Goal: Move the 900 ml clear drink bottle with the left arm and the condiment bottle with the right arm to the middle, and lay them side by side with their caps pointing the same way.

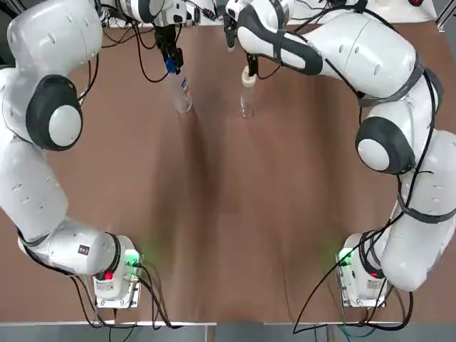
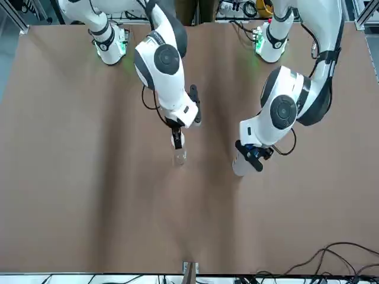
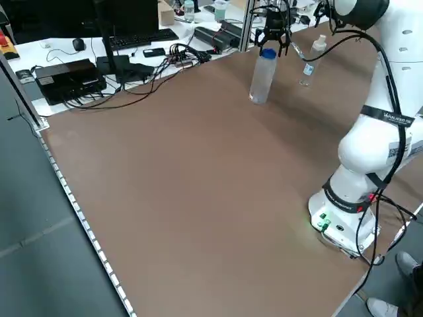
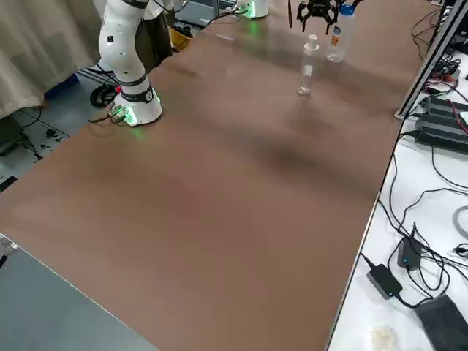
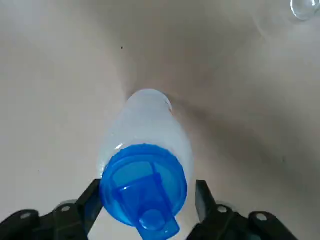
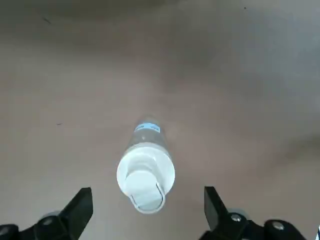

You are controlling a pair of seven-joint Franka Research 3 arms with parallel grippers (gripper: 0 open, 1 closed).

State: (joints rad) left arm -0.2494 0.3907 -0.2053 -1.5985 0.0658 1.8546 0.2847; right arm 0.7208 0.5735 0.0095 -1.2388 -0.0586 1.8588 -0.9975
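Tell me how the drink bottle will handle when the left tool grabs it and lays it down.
The drink bottle stands tall and narrow, so a nudge near its blue cap would probably tip it. It looks clear and empty, so likely light. Its round body may roll once laid flat. The left tool straddles the cap, open.

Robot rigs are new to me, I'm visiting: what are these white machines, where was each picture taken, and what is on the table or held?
Two white robot arms share a brown table. Cameras look from overhead, across the table, both sides and each wrist. Standing upright are a tall clear plastic bottle with a blue cap and a small clear condiment bottle with a white cap. The left gripper straddles the blue cap, open; the right gripper hovers open above the white cap. Nothing is held.
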